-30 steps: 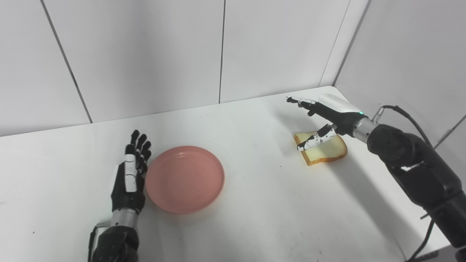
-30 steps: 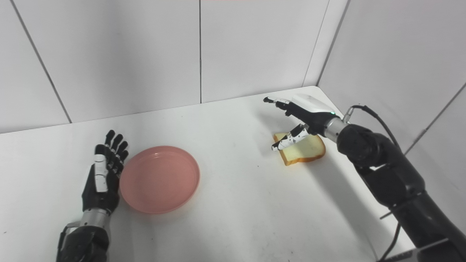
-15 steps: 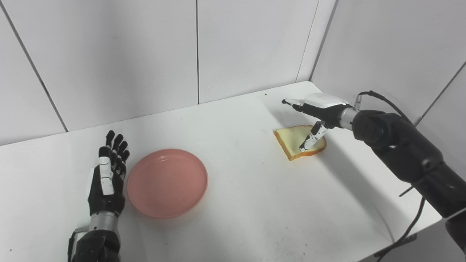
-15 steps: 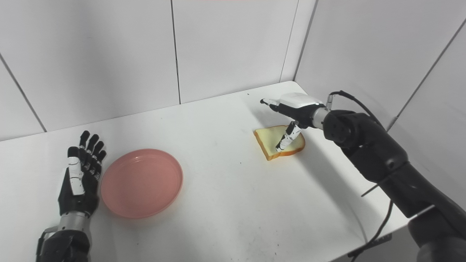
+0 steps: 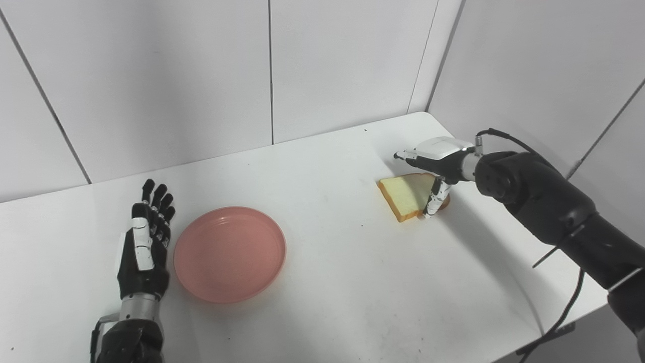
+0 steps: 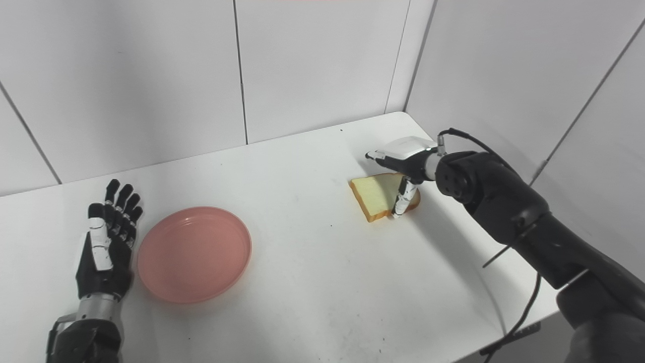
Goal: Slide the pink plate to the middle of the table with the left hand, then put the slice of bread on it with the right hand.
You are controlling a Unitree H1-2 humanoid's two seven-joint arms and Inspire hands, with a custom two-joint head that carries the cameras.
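white table [image 5: 352, 282], white panel walls [image 5: 176, 75]; left robot hand [image 5: 143, 244] spread, right robot hand [image 5: 436, 161] over bread [image 5: 405, 194].

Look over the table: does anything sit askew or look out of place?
The slice of bread lies flat on the table, its right side under the right hand. The pink plate lies flat and empty, left of the middle, beside the open left hand. Nothing is spilled or damaged.

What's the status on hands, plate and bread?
Left hand open, resting beside pink plate, plate left of centre. Right hand over bread slice, thumb down at its near edge, grip unclear. Nothing between bread and plate.
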